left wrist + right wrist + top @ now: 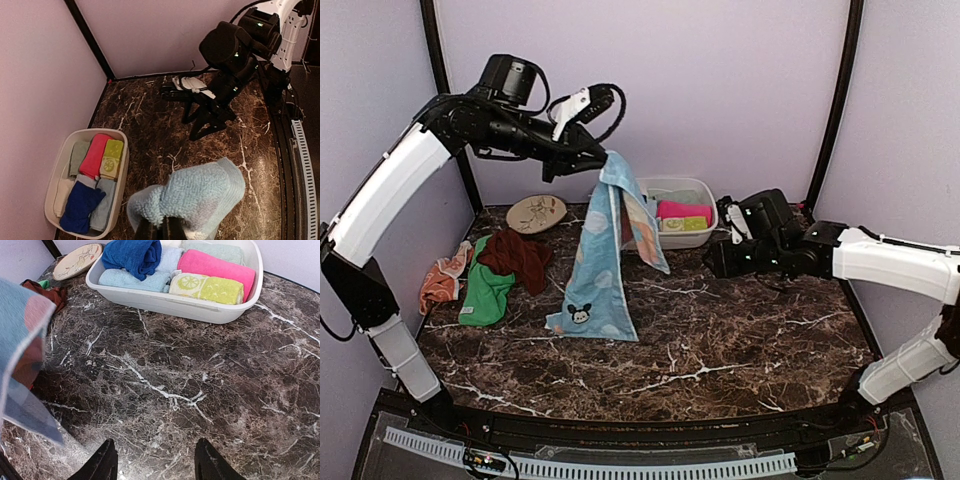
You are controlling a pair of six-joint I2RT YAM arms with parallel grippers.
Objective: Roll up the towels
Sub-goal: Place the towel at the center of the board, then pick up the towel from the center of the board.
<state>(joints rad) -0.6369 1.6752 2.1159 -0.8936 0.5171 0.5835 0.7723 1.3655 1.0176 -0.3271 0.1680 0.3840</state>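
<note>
Looking down from the top camera, I have the left end effector [603,160] clenched on the top corner of a light blue towel [603,262], held high just in front of the tub [642,184]. The cloth hangs full length. Its bottom edge, with a cartoon patch, touches the worktop [740,340] on the tub's near side. The loose towels [495,270], rust-brown, green and peach, lie heaped to the tub's left, near a plate [536,213]. The right end effector [728,218] sits low, just right of the tub.

On the left wrist camera, the light blue towel is bunched over my pinched fingers at the bottom edge. The tub beside it is packed with rolled towels [95,156]. The right end effector, on the far side of the tub, is released and carries nothing.

On the right wrist camera, its two fingers [105,462] stand apart over bare marble in front of the tub, and the hanging towel's edge fills the left side.

I judge this to be the laying-out step for one more towel, with the heap not yet dealt with. The next move calls for lowering the left arm while drawing away from the tub, so the cloth spreads flat rather than crumpling. Then the right end effector should catch a free edge to start the roll.
</note>
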